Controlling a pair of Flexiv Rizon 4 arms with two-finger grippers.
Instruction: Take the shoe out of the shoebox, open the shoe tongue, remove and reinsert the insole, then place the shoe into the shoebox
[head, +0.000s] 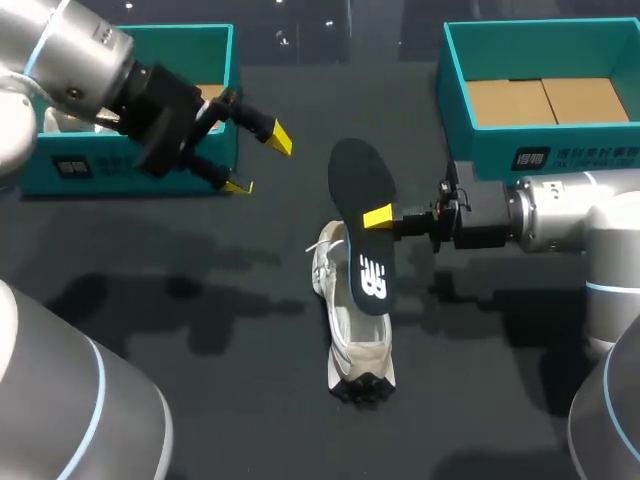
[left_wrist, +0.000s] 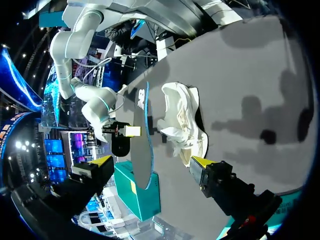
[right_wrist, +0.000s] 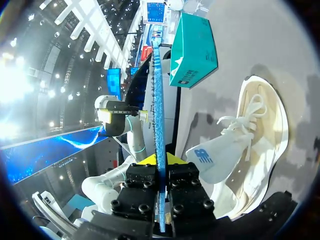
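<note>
1. Insole (head: 362, 225): dark, with a white logo on its upper face. It is held in the air over the shoe (head: 352, 335), crossing the shoe's laced part in the head view. Whether its lower end touches the shoe we cannot tell.

2. Right gripper (right_wrist: 159, 159): clamped on the insole. The head view shows only one yellow tip on the insole's edge. Our right wrist view shows the insole edge-on, a thin blue line, with a finger pressed against each face.

3. Left gripper (head: 259, 162): fingers spread wide with nothing between them, hanging in front of the left shoebox (head: 215, 60), well apart from the shoe.

4. Shoe: white, lying on the dark table (head: 200, 300) between the two boxes, inside neither. Both wrist views show the tongue (right_wrist: 207, 160) folded out, with the inside of the shoe in sight. The left wrist view shows the shoe just beside the insole's dark face.

5. Right shoebox (head: 460, 110): teal, open, with a brown cardboard liner (head: 545, 100) seen in the head view alone.
</note>
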